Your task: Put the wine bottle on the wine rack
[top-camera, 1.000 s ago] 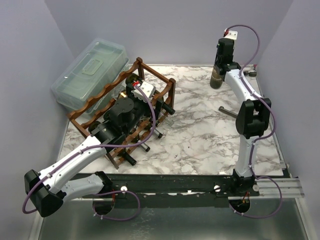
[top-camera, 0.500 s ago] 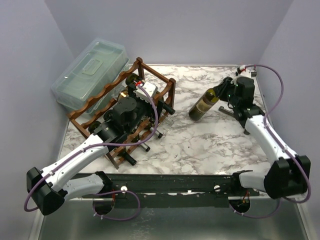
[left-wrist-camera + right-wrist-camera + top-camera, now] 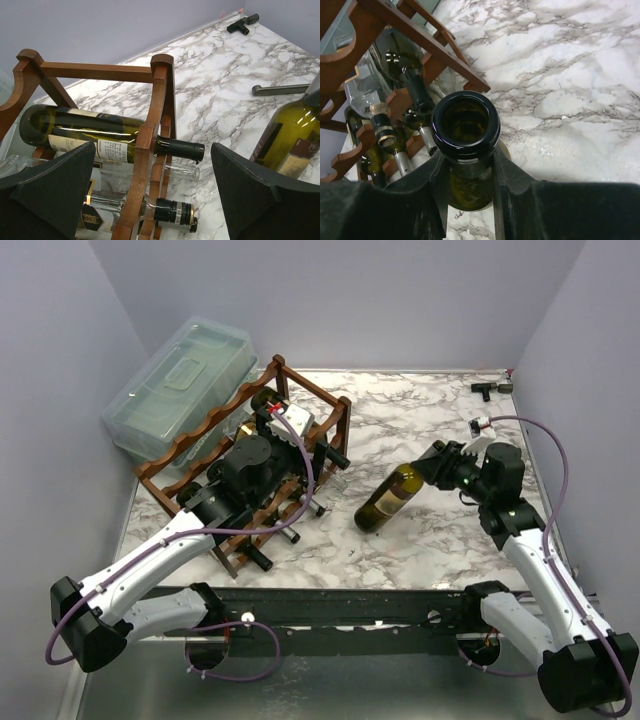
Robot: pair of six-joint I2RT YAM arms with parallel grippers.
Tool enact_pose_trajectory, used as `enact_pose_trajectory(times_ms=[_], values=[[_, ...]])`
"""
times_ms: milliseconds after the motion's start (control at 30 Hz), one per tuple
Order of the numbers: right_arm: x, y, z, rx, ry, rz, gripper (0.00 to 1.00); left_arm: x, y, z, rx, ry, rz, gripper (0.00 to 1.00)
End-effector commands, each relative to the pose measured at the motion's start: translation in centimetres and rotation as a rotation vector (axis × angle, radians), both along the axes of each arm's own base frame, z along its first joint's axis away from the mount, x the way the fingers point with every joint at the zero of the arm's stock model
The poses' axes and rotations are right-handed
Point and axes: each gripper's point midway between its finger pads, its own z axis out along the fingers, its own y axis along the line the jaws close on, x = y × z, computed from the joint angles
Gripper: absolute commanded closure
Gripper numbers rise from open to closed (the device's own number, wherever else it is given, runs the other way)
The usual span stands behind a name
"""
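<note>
My right gripper [image 3: 436, 466] is shut on the neck of an olive-green wine bottle [image 3: 387, 499], held tilted above the marble, its base toward the rack. In the right wrist view the open bottle mouth [image 3: 465, 124] sits between my fingers. The reddish-brown wine rack [image 3: 310, 400] stands at the left and holds several bottles; it also shows in the left wrist view [image 3: 155, 100]. My left gripper [image 3: 272, 420] hovers over the rack, open and empty, with wide-apart fingers [image 3: 260, 195]. The held bottle shows at the right edge of the left wrist view [image 3: 290, 140].
A clear plastic lidded box [image 3: 180, 380] lies behind the rack at far left. A grey metal rod [image 3: 280, 89] lies on the marble at the right. A small black T-shaped part [image 3: 487, 389] sits at the far right corner. Walls close in left, right and back.
My right arm has swung toward the front with the bottle, turning it from upright at the back right to tilted near the table's middle. The left arm has stayed over the rack.
</note>
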Motion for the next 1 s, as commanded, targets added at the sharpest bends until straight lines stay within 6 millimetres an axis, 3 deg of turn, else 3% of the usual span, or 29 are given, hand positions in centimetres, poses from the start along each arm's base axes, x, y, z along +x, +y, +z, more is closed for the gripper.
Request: enact_pose_trajectory(times_ms=[0, 133, 233, 367, 500, 600, 667, 833, 967], values=[[-1.1, 1.3, 0.8, 0.068, -0.032, 0.067, 0.99, -0.4, 0.9, 1.7, -0.048, -0.037, 0.033, 0.01], [-1.9, 2.1, 0.5, 0.131, -0.023, 0.102, 1.0, 0.5, 1.5, 1.7, -0.019, -0.045, 0.088, 0.01], [-2.4, 2.8, 0.3, 0.194, -0.002, 0.129, 0.99, 0.0, 0.4, 2.1, -0.04, -0.041, 0.029, 0.01], [-3.2, 4.0, -0.2, 0.285, 0.047, 0.183, 1.0, -2.3, -3.0, 3.2, -0.114, -0.045, -0.196, 0.07], [-4.2, 4.4, -0.1, 0.357, 0.079, 0.198, 0.99, -6.1, -7.2, 3.0, -0.16, 0.0, -0.489, 0.08], [-4.7, 4.5, 0.6, 0.395, 0.079, 0.191, 1.0, -8.1, -9.5, 1.5, -0.124, 0.029, -0.599, 0.08], [-4.7, 4.3, 1.1, 0.41, 0.067, 0.179, 1.0, -8.8, -10.5, 0.0, -0.074, 0.037, -0.575, 0.07], [-4.4, 3.9, 2.8, 0.469, 0.024, 0.133, 0.99, -7.0, -10.7, -5.0, 0.165, 0.054, -0.345, 0.06], [-4.4, 4.1, 3.9, 0.526, 0.006, 0.142, 0.99, -5.6, -10.4, -7.6, 0.305, 0.108, -0.249, 0.04]])
